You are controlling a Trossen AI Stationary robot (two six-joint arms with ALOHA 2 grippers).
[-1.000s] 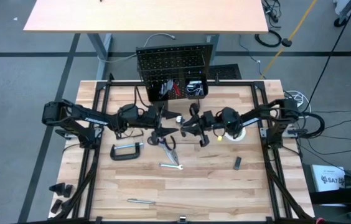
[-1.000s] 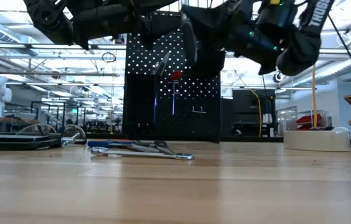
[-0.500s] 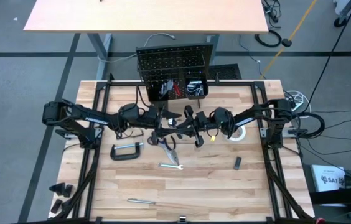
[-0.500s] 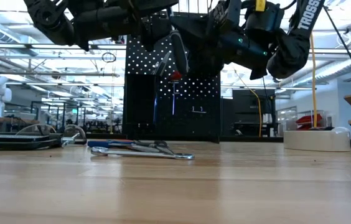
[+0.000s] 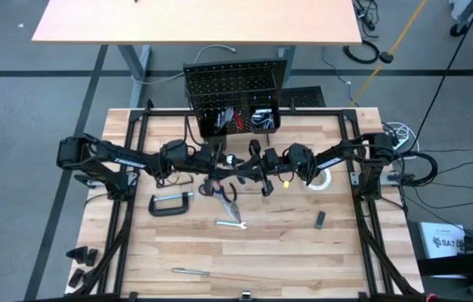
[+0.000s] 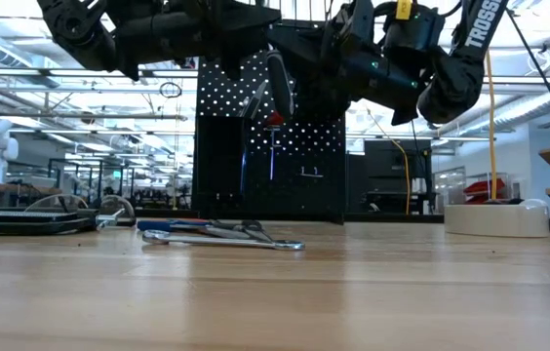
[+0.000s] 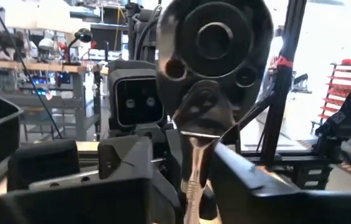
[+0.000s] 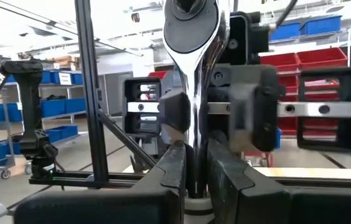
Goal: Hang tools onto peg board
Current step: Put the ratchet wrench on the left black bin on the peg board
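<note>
Mid-air handover above the table centre: right gripper clamped on shiny steel ratchet wrench; left gripper fingers around its handle, grip uncertain. Next: firm hold, then right releases.

Chrome ratchet wrench upright between both pincers, peg board behind, C-clamp, apparently pliers on table
</note>
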